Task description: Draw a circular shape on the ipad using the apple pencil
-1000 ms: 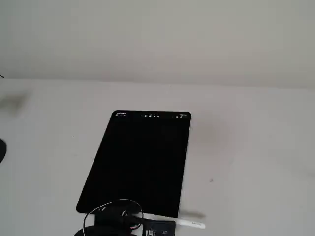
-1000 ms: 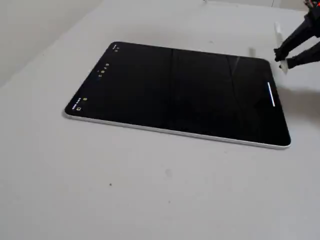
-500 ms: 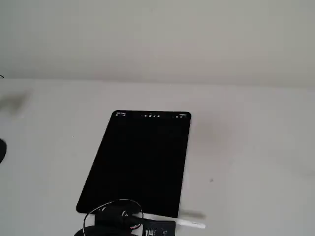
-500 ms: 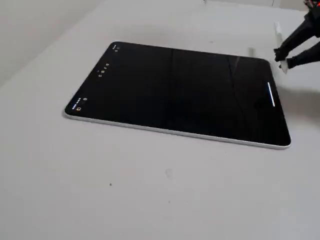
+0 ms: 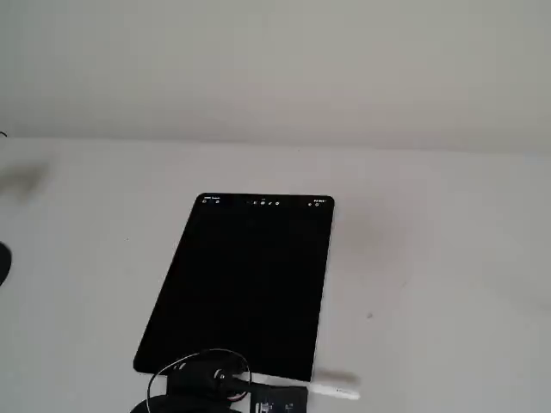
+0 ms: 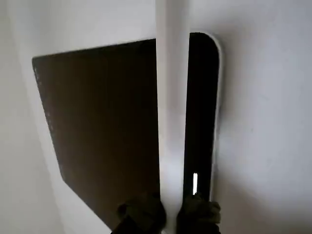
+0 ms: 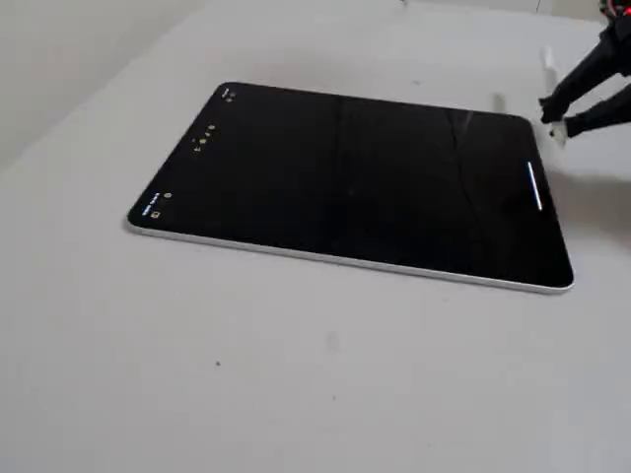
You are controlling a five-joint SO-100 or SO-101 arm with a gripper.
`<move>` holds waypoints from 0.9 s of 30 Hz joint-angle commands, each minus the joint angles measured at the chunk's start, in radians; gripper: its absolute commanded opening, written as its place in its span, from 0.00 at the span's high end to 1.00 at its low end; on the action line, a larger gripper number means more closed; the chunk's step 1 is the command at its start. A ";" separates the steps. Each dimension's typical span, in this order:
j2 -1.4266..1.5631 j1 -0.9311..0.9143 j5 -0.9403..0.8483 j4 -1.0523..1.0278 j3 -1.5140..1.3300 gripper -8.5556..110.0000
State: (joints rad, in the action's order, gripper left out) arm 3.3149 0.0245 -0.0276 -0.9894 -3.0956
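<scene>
- We see a plain white table (image 5: pixel 448 258) under a pale wall, bare apart from the task's things.
- Nearest in a fixed view, our gripper (image 5: pixel 297 389) sits low at the near edge, black with looping cables.
- It is clenched on the apple pencil (image 6: pixel 172 107); in the wrist view two dark fingers (image 6: pixel 141 214) pinch the white shaft on both sides at its lower end.
- We judge the pencil light, stiff and slippery, so a firm grip low on the barrel suits it.
- The pencil tip (image 5: pixel 343 392) pokes right, just off the tablet's near right corner.
- Beyond lies the ipad (image 5: pixel 245 284), flat, screen black, icons along its far short side.
- We see no circular shape yet.
</scene>
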 commanded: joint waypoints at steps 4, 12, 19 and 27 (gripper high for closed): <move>0.009 0.041 -0.410 0.304 -0.029 0.93; 0.002 0.212 -0.792 0.635 -0.037 0.93; -0.486 0.267 -1.035 1.313 -0.032 0.93; -1.470 0.222 -1.127 2.077 0.281 0.93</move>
State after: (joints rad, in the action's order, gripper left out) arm 2.3669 0.2761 -1.1029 0.6673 -3.0403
